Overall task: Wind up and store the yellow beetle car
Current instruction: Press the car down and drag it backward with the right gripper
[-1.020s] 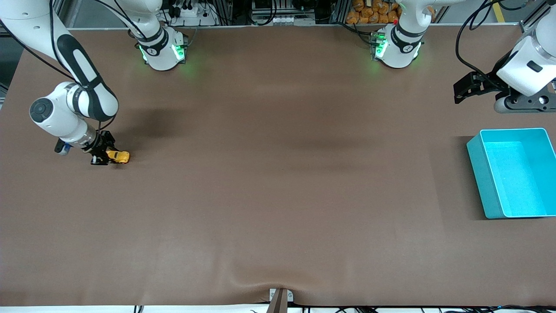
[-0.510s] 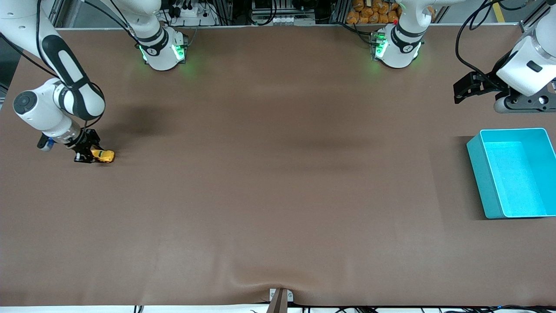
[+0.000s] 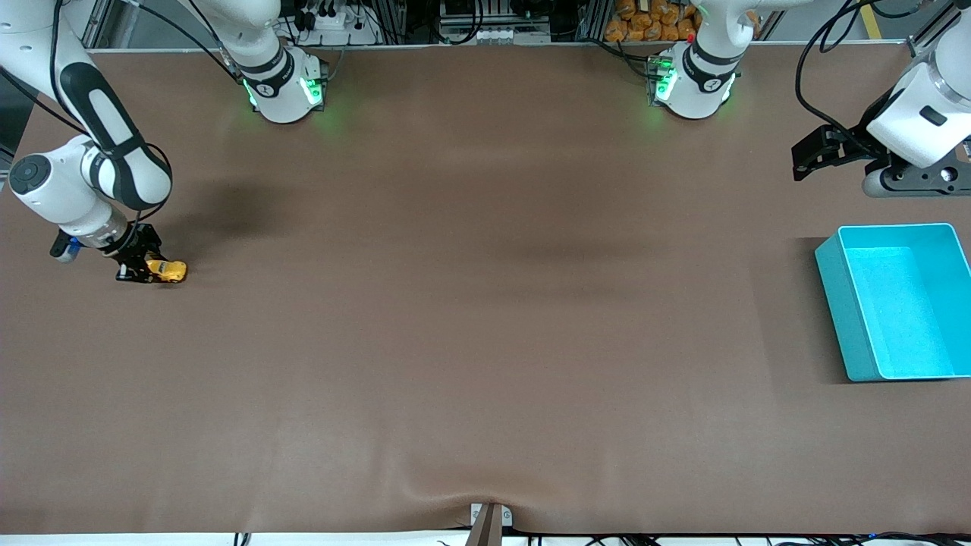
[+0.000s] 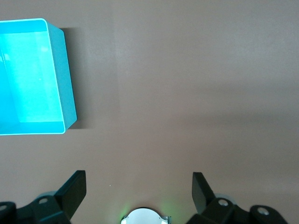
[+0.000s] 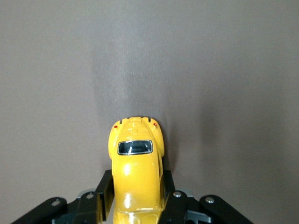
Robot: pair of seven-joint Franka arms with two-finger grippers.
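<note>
The yellow beetle car [image 3: 168, 270] is on the brown table at the right arm's end. My right gripper [image 3: 149, 270] is shut on it, low at the table. In the right wrist view the car [image 5: 136, 171] sits between the black fingers [image 5: 103, 187], its rounded end pointing away from the wrist. My left gripper [image 3: 810, 158] is open and empty, up in the air at the left arm's end, and waits. In the left wrist view its fingertips [image 4: 74, 190] stand wide apart over bare table. The teal bin [image 3: 834, 296] lies nearer the front camera than that gripper.
The teal bin also shows in the left wrist view [image 4: 69, 100], and nothing is in it. The brown mat [image 3: 485, 303] covers the whole table. The arm bases [image 3: 284, 87] stand along the table's edge farthest from the front camera.
My right gripper has drawn the yellow car along the table toward the right arm's end. The left arm has not moved.
</note>
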